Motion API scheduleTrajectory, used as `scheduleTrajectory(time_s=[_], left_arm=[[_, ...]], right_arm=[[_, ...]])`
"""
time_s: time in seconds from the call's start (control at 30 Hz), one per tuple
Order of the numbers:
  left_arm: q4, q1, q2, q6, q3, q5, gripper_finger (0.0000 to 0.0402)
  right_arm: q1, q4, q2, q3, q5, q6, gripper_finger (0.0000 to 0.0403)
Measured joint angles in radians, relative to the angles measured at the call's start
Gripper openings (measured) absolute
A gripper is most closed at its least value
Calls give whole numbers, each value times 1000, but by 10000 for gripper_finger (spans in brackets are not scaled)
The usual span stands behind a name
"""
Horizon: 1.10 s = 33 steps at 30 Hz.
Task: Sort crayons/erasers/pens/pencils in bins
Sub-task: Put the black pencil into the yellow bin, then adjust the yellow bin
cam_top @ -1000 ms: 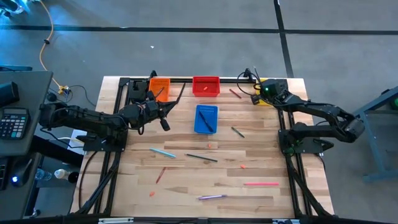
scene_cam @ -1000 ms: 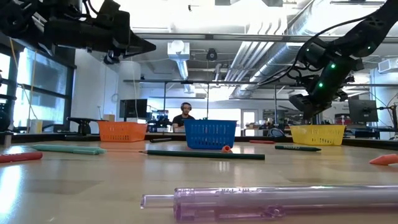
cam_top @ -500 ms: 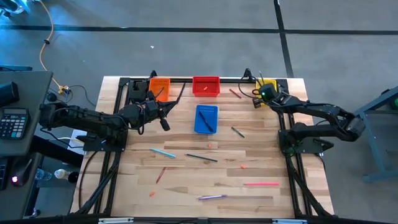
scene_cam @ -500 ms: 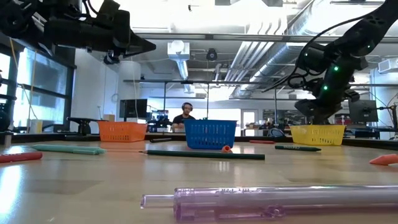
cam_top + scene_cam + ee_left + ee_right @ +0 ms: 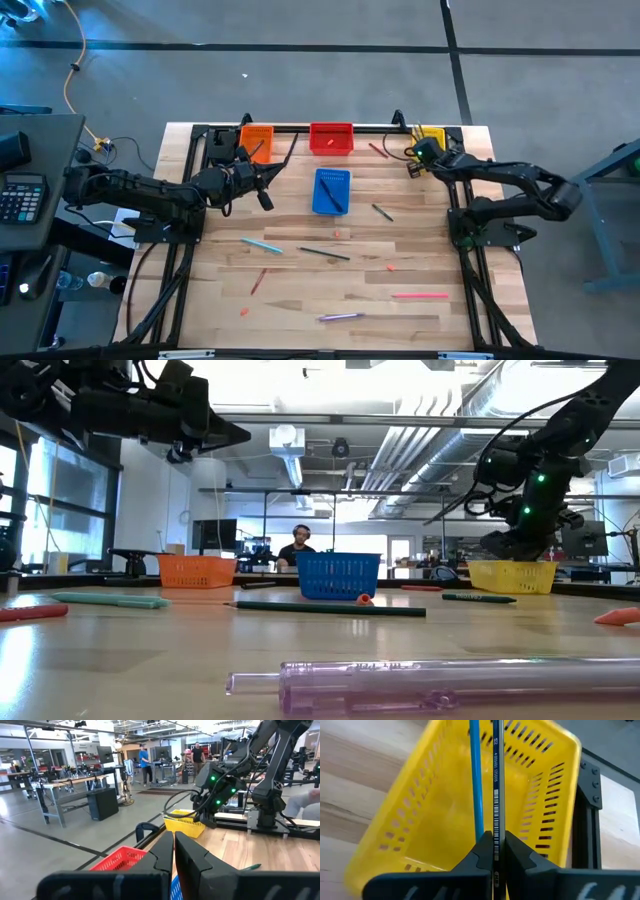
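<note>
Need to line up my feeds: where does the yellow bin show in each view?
High: yellow bin at the far edge, partly under the right gripper.
Low: right of centre.
Left wrist: mid-frame.
Right wrist: fills the frame.
Shared landmark: yellow bin.

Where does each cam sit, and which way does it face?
High: overhead, straight down; both arms, table.
Low: table height, facing the room; blue bin, arms above.
Left wrist: past shut left hand toward right arm.
Right wrist: right hand gripping a pencil over the yellow bin.
Shared: yellow bin.
</note>
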Motion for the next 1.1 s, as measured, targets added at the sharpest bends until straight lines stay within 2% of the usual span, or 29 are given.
scheduleTrajectory(time_s=[0.3, 0.73, 1.1], left_arm=[[0, 0, 0, 7, 0, 0, 7], [0, 0, 0, 7, 0, -1, 7], [0, -1, 0, 7, 0, -3, 7]], right_arm=[[0, 9, 21, 0, 3, 3, 6], [0, 8, 21, 0, 0, 4, 96], [0, -48, 18, 36, -7, 2, 110]])
